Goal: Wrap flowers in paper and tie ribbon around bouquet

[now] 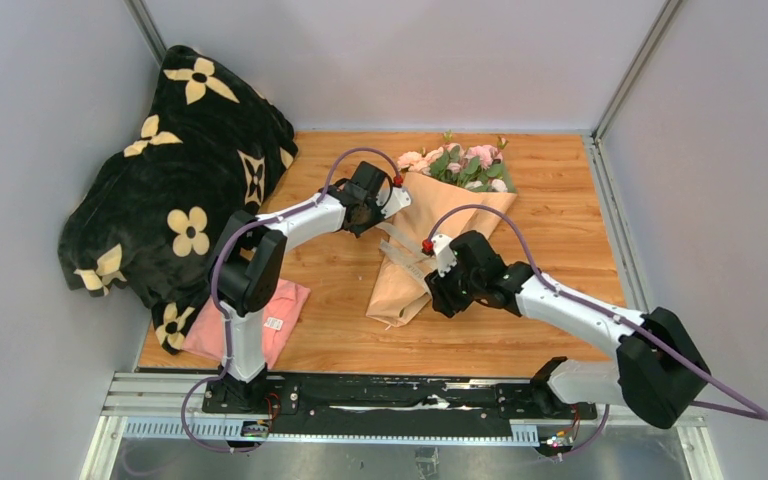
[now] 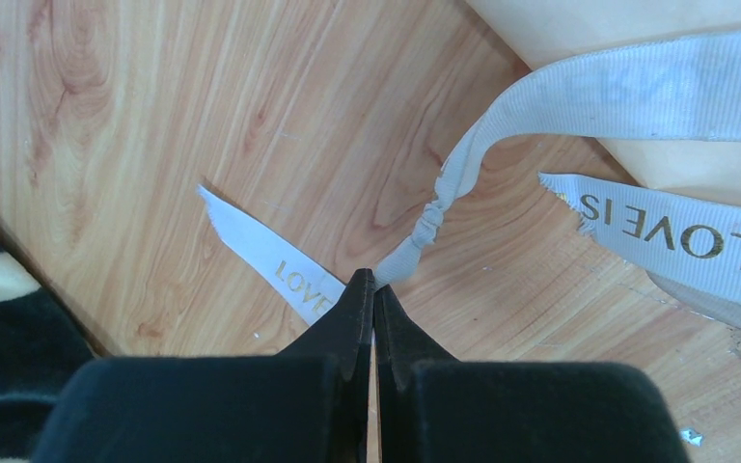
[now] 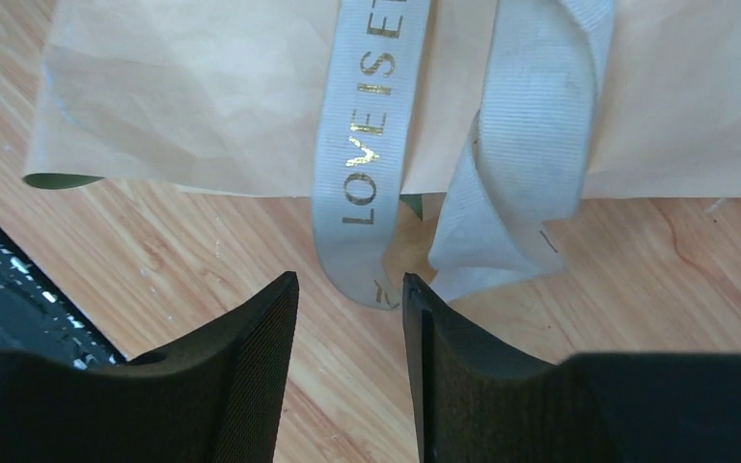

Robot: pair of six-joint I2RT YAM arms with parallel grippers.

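Bouquet (image 1: pixel 440 240) lies at the centre of the table (image 1: pixel 560 240), flowers (image 1: pixel 460 165) toward the far edge, ribbon (image 3: pixel 367 145) apparently across it; blanket (image 1: pixel 180 200) far left, cloth (image 1: pixel 265 322) before it.

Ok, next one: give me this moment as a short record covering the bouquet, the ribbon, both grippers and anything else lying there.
bouquet: flowers in a peach paper cone, lying on the table
ribbon: cream, gold lettering, across the cone; no knot visible
left gripper: shut on a ribbon strand, beside the cone
right gripper: open, a ribbon end just ahead of its fingertips, not gripped
other: black flowered blanket far left; pink cloth by the left arm's base
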